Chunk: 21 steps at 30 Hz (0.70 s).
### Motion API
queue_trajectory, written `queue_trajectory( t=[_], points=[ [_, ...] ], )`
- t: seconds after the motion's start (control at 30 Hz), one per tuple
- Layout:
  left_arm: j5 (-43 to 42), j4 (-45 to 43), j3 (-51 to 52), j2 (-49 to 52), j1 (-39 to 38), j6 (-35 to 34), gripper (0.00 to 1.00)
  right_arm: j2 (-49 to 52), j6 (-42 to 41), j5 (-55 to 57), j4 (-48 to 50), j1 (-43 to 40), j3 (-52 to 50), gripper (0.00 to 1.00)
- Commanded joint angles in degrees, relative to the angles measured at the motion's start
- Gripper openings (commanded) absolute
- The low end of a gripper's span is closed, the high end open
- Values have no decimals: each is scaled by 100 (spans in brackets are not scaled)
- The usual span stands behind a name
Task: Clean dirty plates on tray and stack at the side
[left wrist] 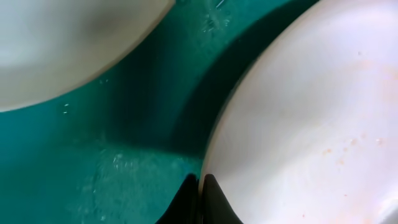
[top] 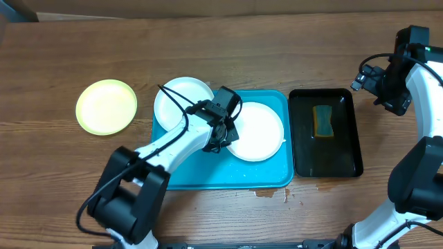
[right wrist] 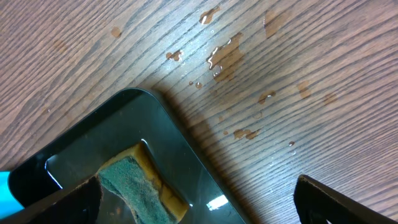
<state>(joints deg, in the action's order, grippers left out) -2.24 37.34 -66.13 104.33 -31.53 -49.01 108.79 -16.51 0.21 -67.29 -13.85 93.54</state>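
The turquoise tray holds two white plates, one at its left and one at its right. My left gripper is down at the right plate's left rim. In the left wrist view its black fingertips are pressed together on the edge of that plate, which carries faint reddish specks. The other white plate lies across a strip of tray floor. A pale yellow-green plate sits on the table left of the tray. My right gripper hangs open and empty above the black tray's corner.
A narrow black tray right of the turquoise one holds a green and yellow sponge, also seen as the sponge in the right wrist view. Water drops lie on the wood, and a small puddle sits at the turquoise tray's front edge.
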Motion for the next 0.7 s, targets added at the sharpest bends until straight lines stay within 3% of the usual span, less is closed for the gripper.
queue_trajectory(
  t=[0.0,0.13,0.27,0.67],
  points=[
    [114,87,-514,-789,-31,595,4,-142,-22,-26,13,4,59,100],
    [649,190,-767,-1401,101,1060,4,-142,-20,-26,13,4,59,100],
    [1001,313,-765,-1696,520,1071,4,-142,-20,-26,13,4,59,100],
    [719,896,-763,-1565,3679,1097,4,-142,-22,-26,13,4,59,100]
  ],
)
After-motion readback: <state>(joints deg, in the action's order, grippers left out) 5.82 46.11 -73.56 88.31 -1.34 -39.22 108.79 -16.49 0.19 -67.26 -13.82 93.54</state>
